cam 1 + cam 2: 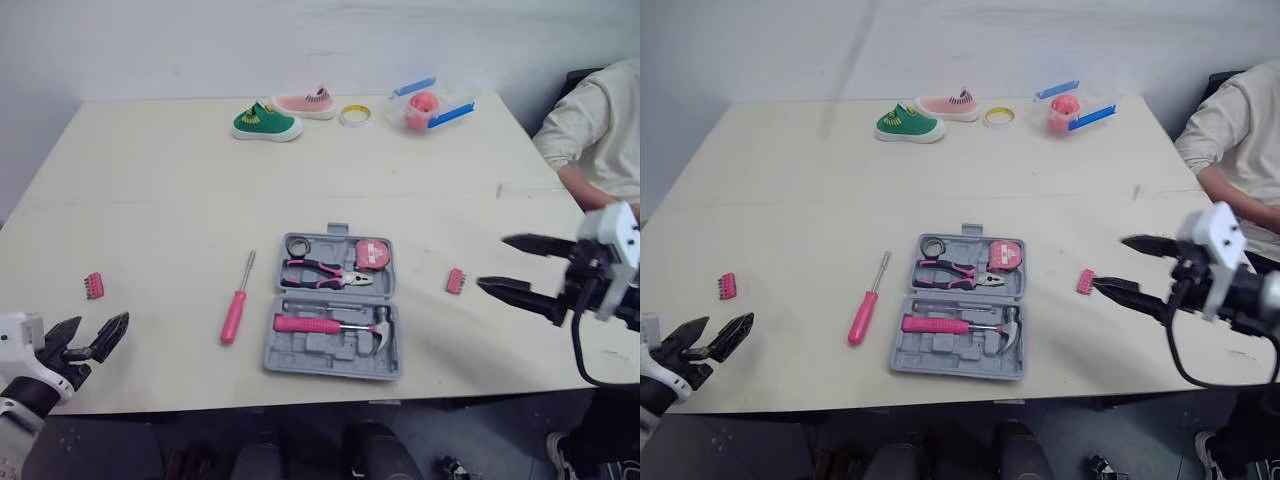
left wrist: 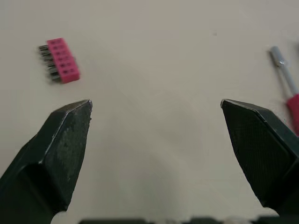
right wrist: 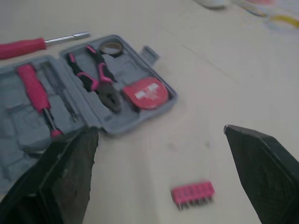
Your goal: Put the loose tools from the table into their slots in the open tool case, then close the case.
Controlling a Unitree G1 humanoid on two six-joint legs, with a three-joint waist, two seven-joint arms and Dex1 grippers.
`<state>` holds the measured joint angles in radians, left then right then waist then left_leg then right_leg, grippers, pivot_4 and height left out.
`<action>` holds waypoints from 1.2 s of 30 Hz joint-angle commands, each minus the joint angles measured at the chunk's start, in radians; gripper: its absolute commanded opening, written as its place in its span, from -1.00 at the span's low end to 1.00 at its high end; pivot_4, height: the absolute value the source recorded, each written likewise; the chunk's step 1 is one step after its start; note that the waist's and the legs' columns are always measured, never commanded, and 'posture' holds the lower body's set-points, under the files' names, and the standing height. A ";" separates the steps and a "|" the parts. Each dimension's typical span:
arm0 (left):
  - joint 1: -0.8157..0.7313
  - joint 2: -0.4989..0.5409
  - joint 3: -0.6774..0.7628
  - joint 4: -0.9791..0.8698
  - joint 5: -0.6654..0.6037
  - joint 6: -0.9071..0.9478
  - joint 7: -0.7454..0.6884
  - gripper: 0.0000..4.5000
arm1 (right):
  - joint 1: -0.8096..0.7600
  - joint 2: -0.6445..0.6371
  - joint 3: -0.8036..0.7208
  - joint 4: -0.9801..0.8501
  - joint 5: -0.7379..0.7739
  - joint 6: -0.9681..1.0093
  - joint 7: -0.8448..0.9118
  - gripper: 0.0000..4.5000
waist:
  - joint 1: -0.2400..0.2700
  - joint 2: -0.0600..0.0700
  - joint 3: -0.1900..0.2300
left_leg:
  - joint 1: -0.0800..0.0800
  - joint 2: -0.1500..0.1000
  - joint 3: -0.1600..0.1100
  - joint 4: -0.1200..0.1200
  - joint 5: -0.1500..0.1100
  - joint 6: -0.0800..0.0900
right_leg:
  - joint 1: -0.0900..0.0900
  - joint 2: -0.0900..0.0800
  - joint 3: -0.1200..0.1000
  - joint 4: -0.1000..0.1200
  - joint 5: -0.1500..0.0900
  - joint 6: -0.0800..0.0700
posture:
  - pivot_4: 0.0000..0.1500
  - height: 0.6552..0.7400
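One screwdriver (image 1: 236, 303) lies just left of the open tool case (image 1: 333, 310) in the head view, with bare tabletop (image 1: 150, 200) around both.
Left wrist view: left gripper (image 2: 156, 105) spread wide, left bit strip (image 2: 60, 60) ahead.
Right wrist view: right gripper (image 3: 161, 130) spread wide, right bit strip (image 3: 192, 193) ahead.

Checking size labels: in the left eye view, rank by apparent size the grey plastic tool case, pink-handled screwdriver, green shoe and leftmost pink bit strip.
1. Grey plastic tool case.
2. Pink-handled screwdriver and green shoe: unranked; the screwdriver is longer, the shoe bulkier and farther away.
3. Leftmost pink bit strip.
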<state>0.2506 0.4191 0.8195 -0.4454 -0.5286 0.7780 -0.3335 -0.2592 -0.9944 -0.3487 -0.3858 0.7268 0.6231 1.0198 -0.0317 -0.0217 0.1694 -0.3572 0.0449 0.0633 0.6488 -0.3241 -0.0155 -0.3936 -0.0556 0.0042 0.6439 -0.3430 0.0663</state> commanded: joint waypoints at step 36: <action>-0.433 -0.040 -0.215 0.395 0.244 -0.140 0.455 0.99 | -0.293 0.160 0.263 -0.130 0.130 0.122 -0.036 1.00 | 0.006 -0.005 0.000 | -0.004 -0.003 -0.002 0.000 0.000 0.000 | -0.001 -0.005 -0.005 -0.002 0.001 0.001 | 1.00 1.00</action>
<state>-0.1746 0.3855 0.6083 -0.0459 -0.3016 0.6483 0.0938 -0.5541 -0.8289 -0.0505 -0.4747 0.8349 0.7452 0.9901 -0.0256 -0.0270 0.1694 -0.3609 0.0422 0.0612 0.6492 -0.3239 -0.0153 -0.3949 -0.0601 -0.0007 0.6424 -0.3424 0.0673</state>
